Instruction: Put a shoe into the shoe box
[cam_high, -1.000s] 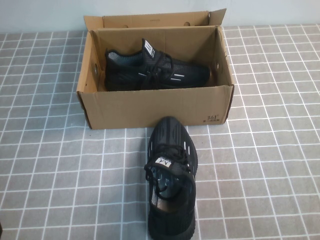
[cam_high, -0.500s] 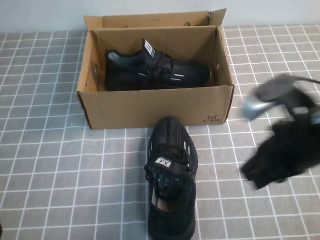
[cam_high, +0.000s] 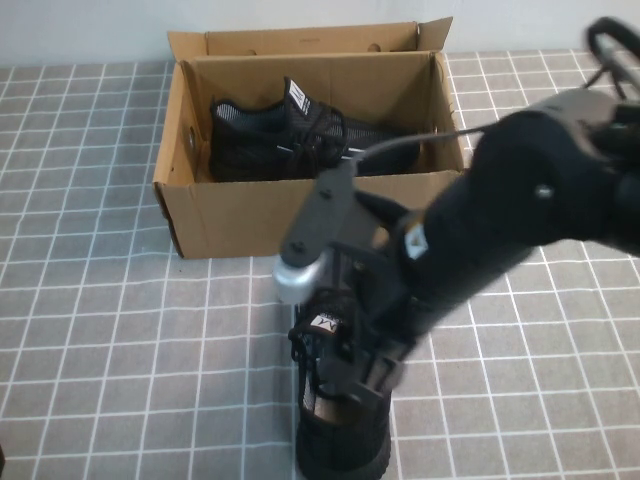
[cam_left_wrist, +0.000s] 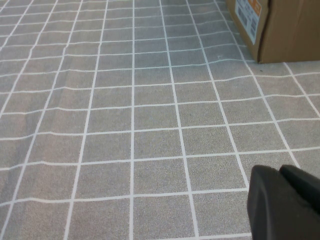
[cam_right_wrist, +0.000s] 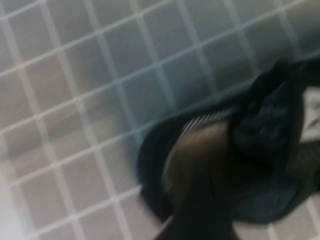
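From my screen the right gripper (cam_high: 365, 375) sits over the shoe (cam_high: 335, 440) on the tiled table (cam_high: 100, 350), just in front of the shoe box (cam_high: 250, 215); can't tell how its claw stands; left gripper (cam_left_wrist: 285, 202) is pressed together, low over tiles; mate shoe (cam_high: 300, 140) lies inside the box.

Your right arm (cam_high: 520, 210) hides the shoe's (cam_high: 340, 445) toe and the shoe box (cam_high: 240, 215) front corner; right wrist view is blurred.

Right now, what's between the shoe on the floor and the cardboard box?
The right arm reaches across that stretch in the high view, its tool over the shoe before the box.
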